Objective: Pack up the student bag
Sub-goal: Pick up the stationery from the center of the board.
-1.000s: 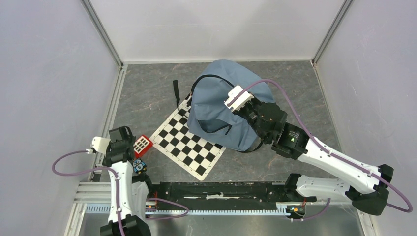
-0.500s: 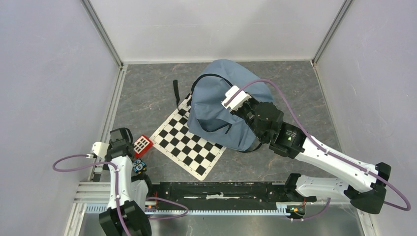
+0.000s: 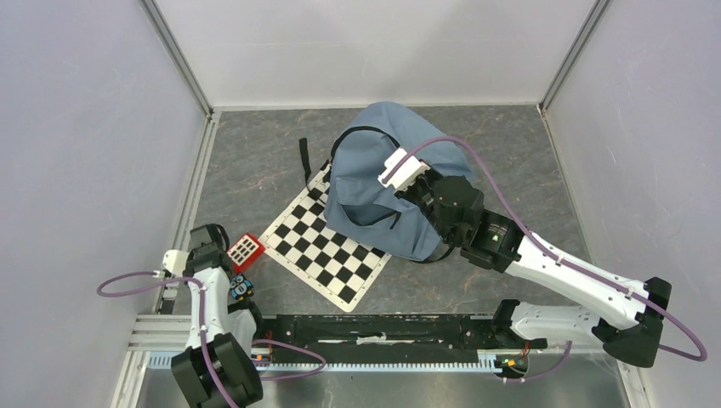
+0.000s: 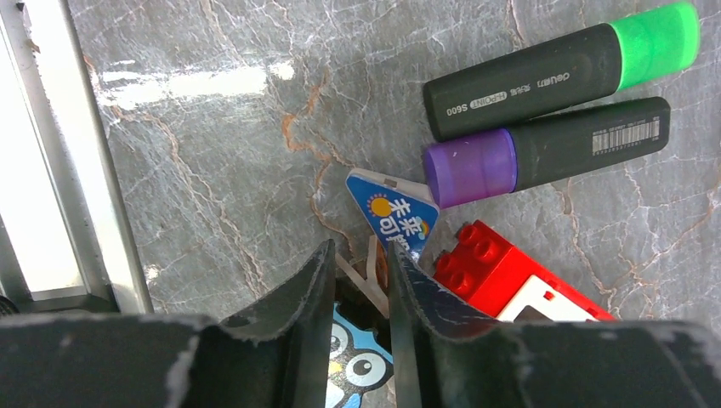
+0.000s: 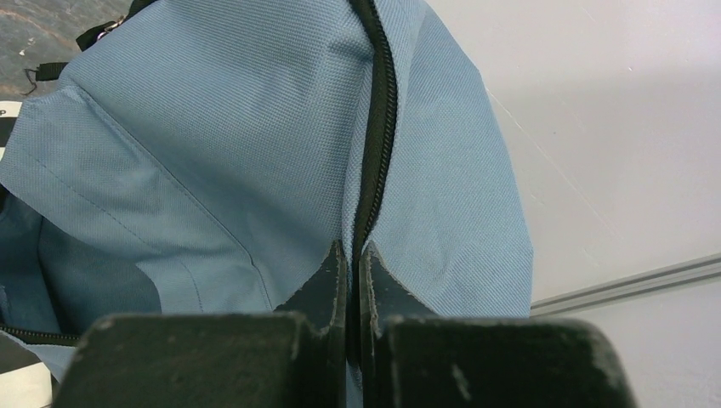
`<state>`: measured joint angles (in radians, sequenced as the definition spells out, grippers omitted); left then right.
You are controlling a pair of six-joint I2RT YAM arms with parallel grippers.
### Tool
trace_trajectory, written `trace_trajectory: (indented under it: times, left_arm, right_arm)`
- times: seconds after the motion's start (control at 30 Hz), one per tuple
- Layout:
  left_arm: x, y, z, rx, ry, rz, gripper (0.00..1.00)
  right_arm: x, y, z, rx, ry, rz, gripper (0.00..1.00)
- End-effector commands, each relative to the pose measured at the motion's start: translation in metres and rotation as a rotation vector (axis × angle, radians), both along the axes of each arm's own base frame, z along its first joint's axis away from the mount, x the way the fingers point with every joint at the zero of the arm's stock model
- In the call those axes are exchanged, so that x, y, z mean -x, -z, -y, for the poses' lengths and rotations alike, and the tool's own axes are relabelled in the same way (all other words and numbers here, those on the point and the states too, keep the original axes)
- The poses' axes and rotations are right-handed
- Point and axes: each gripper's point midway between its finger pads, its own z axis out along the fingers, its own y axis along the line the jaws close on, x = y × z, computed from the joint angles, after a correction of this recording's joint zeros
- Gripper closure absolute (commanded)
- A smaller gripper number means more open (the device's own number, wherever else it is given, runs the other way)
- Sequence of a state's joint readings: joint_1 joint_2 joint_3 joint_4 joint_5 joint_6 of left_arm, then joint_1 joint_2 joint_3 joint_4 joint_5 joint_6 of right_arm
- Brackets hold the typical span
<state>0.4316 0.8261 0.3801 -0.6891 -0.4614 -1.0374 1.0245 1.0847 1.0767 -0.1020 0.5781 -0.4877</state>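
R pincer point(image 5: 353, 255) is pressed together on the bag point(image 5: 212, 127), nipping fabric at its black zip point(image 5: 378, 127); the bag rises just ahead of the tips. L pincer point(image 4: 357, 280) hangs over clutter, jaws a slit apart; can't tell if it grips anything. Green marker point(image 4: 544, 72) lies beyond it, red brick point(image 4: 493, 272) beside its right tip. Step, prob.: R holds the bag open while L picks an item. Next needs a firm grab, then a carry over to the bag.

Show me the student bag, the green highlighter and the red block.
student bag point(image 3: 398, 123), top external view, far fabric panel.
green highlighter point(image 4: 544, 81), left wrist view, black barrel.
red block point(image 4: 482, 252), left wrist view, studded corner.
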Motion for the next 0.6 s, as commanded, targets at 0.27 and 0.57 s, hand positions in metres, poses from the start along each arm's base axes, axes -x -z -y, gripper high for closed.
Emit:
trace_trajectory:
  times: [0.27, 0.57]
  left_arm:
    - [-0.018, -0.017, -0.003, -0.034, 0.046, 0.113, 0.9]
    - [-0.047, -0.068, -0.008, -0.124, 0.225, 0.201, 0.93]
  right_arm:
    - [-0.001, -0.015, -0.004, -0.029, -0.011, 0.015, 1.0]
    - [-0.001, -0.018, -0.005, -0.024, -0.012, 0.014, 1.0]
